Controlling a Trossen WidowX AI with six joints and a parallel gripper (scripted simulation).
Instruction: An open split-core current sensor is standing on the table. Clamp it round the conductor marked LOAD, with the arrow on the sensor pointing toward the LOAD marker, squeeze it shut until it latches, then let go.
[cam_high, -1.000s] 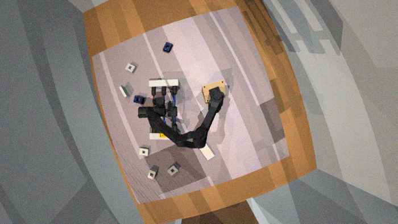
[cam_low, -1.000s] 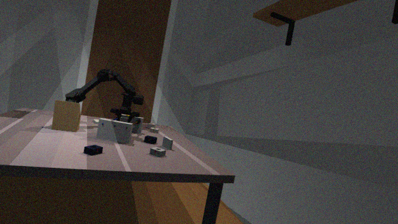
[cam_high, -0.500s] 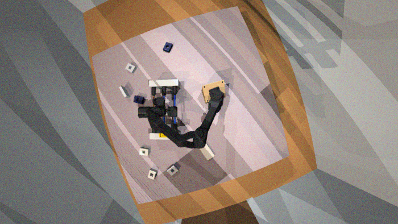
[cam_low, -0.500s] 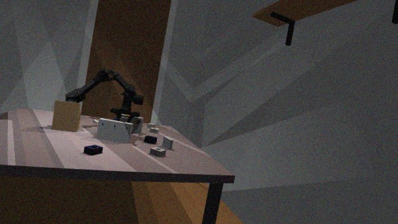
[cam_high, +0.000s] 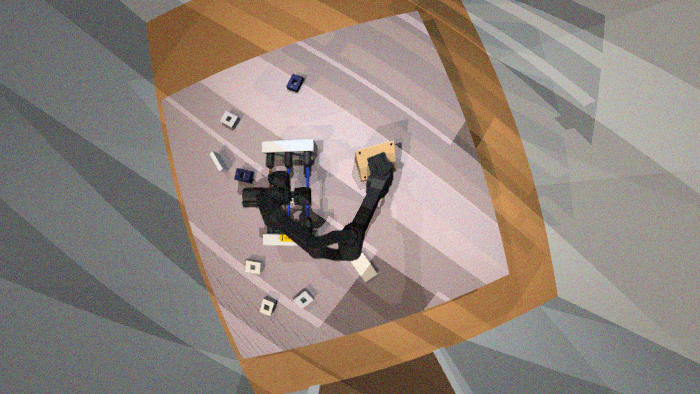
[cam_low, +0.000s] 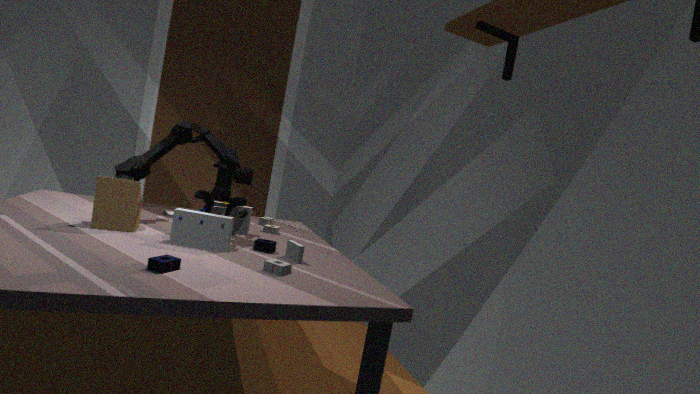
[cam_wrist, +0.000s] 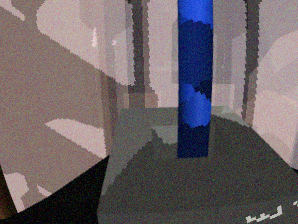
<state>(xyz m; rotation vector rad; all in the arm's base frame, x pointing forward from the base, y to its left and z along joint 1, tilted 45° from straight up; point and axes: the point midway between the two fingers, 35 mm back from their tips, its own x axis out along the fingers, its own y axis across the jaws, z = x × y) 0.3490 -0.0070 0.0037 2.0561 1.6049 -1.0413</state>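
A rig of blue conductors (cam_high: 289, 200) (cam_wrist: 194, 63) runs between a white end block (cam_high: 288, 146) (cam_low: 202, 230) and a second white end block (cam_high: 274, 240) that carries a yellow mark (cam_high: 285, 239). The dark grey split-core sensor (cam_wrist: 200, 196) fills the lower wrist view, and one blue conductor passes into its top. My gripper (cam_high: 280, 192) (cam_low: 220, 202) is low over the rig's middle conductor and is shut on the sensor. My fingers and the sensor's arrow are hidden. I cannot read a LOAD marker in any view.
The arm's wooden base block (cam_high: 367, 155) (cam_low: 116, 204) stands right of the rig. Navy blocks (cam_high: 295, 82) (cam_high: 244, 174) and several small white blocks, among them (cam_high: 229, 119) (cam_high: 253, 266) (cam_high: 303, 298), lie around the rig. A beige block (cam_high: 365, 267) lies under the arm's elbow.
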